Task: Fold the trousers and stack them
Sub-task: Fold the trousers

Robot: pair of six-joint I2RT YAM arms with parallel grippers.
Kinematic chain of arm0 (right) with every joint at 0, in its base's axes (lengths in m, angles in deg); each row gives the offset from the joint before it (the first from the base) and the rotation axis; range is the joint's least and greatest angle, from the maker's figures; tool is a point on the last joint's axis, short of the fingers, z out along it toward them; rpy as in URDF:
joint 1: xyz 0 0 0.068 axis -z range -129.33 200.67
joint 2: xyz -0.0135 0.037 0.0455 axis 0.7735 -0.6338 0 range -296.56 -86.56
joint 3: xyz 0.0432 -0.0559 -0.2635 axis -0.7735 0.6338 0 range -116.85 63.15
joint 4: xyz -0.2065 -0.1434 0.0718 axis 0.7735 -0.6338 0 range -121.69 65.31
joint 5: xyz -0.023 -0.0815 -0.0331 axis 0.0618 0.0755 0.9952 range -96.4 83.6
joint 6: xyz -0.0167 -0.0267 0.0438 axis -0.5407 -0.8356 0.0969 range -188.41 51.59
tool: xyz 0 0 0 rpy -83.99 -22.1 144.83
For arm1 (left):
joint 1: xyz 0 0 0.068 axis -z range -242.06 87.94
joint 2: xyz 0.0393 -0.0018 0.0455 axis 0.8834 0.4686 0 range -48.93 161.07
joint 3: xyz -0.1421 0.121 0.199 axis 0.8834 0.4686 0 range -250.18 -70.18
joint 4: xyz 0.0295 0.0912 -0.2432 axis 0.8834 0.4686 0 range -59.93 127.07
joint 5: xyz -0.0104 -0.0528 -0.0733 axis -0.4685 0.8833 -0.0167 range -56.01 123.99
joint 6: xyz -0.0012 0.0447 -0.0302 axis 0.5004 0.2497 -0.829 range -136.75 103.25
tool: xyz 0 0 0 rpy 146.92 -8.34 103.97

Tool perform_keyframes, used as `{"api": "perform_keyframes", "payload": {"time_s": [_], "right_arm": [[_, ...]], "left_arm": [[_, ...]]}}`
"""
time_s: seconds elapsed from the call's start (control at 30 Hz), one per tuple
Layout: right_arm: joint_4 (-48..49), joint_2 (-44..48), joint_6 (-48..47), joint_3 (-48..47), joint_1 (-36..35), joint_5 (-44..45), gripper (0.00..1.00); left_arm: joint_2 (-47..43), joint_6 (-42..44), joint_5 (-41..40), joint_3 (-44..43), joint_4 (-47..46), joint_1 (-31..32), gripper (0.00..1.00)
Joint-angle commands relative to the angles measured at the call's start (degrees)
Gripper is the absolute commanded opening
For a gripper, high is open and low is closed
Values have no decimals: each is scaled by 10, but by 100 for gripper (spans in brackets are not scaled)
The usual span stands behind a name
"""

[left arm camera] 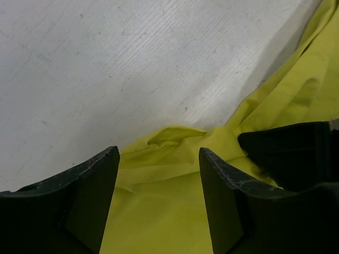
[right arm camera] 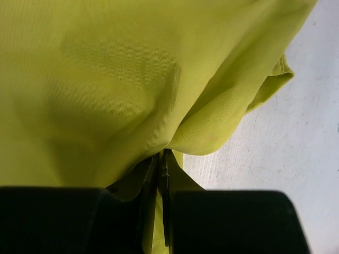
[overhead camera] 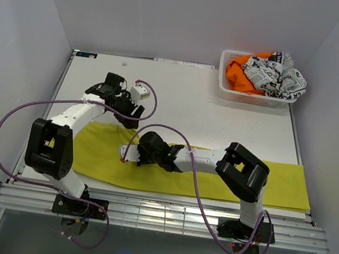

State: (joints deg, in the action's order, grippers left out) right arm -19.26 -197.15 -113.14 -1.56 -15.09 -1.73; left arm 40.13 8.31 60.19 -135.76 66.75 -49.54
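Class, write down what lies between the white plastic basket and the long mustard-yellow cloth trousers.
Nothing but bare white tabletop; the top external view shows the white plastic basket and mustard-yellow cloth trousers apart.

Both my arms are built alike: the left arm (overhead camera: 82,114) and the right arm (overhead camera: 206,159) have white tubular links between chunky black joint housings (overhead camera: 48,147), standing on black bases (overhead camera: 78,206). A purple cable (overhead camera: 9,125) runs along each one. The left gripper (left arm camera: 159,153) has matte black wedge-shaped fingers (left arm camera: 92,185) with scuffed, greyish edges; the right gripper (right arm camera: 161,161) looks equally black. A small white box (overhead camera: 140,91) sits at the left wrist, possibly a camera.
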Motion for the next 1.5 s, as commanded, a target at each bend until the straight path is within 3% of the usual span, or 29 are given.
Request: {"api": "perform_keyframes", "payload": {"time_s": [0.0,0.27,0.33,0.37,0.43,0.47,0.5,0.57,0.63,0.67,0.77,0.93,1.07,1.1,1.17,1.27,1.47], "right_arm": [[-7,-11,-8,17,0,25,8],[-24,-14,-4,3,0,29,8],[-28,-14,-2,-1,-2,32,8],[-31,-13,-2,-2,-2,39,10],[-31,-9,0,-3,-3,47,19],[-33,-7,2,-4,-3,54,22],[-36,2,3,-4,-3,59,33],[-39,14,11,-2,-3,74,47],[-43,43,12,11,-3,82,72],[-46,56,14,17,-1,85,79],[-92,124,35,35,23,72,88],[-163,194,58,62,67,15,82],[-236,237,61,72,92,-72,65],[-267,241,61,73,94,-86,59],[-297,240,67,77,96,-116,53],[-331,239,76,103,99,-136,44],[-329,232,90,147,113,-131,39]], "left_arm": [[28,15,-51,-17,16,7,72],[68,13,-71,-14,23,18,59],[75,9,-68,-17,21,20,51],[79,3,-66,-20,20,20,41],[87,-2,-71,-23,15,20,25],[89,-6,-75,-27,14,20,7],[91,-8,-76,-31,14,20,1],[92,-10,-83,-37,14,20,0],[85,-10,-84,-39,12,20,0],[82,-10,-88,-40,10,20,0],[67,-12,-98,-44,7,19,0],[57,-16,-104,-55,3,16,0],[61,-12,-87,-67,15,16,0],[67,-14,-84,-69,19,16,3],[73,-19,-74,-75,35,20,28],[70,-22,-76,-56,37,26,43],[78,-30,-96,-39,26,35,50]]}}
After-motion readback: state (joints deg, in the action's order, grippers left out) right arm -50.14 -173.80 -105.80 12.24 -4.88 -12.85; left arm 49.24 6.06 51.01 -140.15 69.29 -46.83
